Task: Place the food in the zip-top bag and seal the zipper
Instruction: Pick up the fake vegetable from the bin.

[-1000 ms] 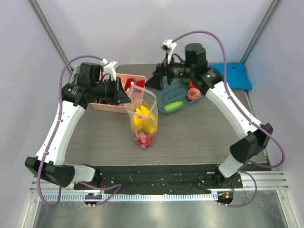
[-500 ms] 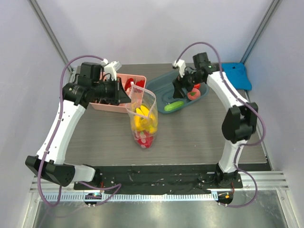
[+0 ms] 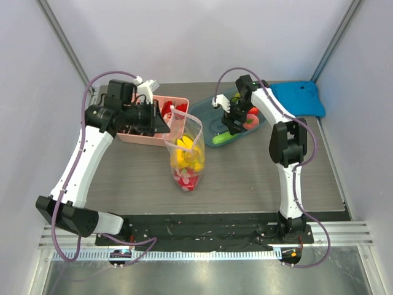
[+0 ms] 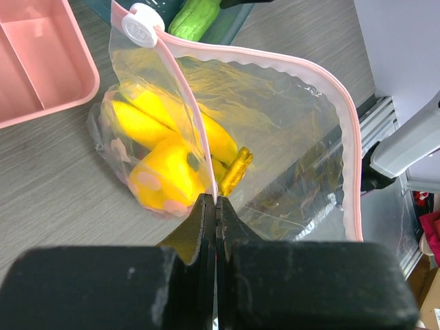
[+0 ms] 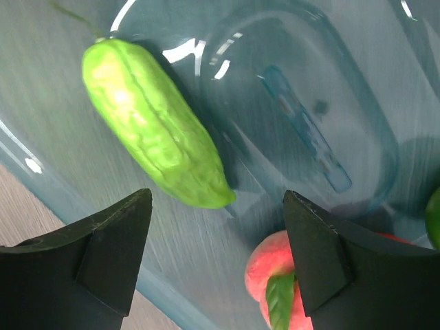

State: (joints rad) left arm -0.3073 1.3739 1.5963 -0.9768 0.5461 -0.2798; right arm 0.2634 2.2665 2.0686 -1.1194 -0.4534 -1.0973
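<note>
Left fingers (image 4: pixel 215 213) are pressed together, pinching the bag (image 4: pixel 275 137) at its mouth edge, right on the zipper (image 4: pixel 194 117). The pink strip runs straight out ahead of the fingertips to the slider (image 4: pixel 142 24) at the far end. The other lip of the mouth arcs off to the right of the fingers, so the mouth is open. The bag hangs from the pinch and its bottom rests on the table (image 3: pixel 258 178). Inside, just ahead and left of the fingertips: yellow bananas (image 4: pixel 148 124) and more yellow pieces. The top view shows red pieces (image 3: pixel 184 178) at the bottom of the bag. Pink box (image 4: pixel 34 62) is ahead-left of the left fingers, beside the bag. Right fingers (image 5: pixel 117 240) are spread wide, holding nothing, pointing down over the teal tray (image 5: pixel 330 103). The cucumber (image 5: pixel 155 124) lies on the tray floor ahead of them, with its near end in the gap between the fingers, closer to the left one and not touching either. The peach (image 5: pixel 275 275) also sits in the gap, tight against the inner side of the right-hand finger and partly hidden by it. I can't tell if they touch. Blue cloth (image 3: pixel 301 98) lies on the table beyond the tray, well apart from both sets of fingers.
</note>
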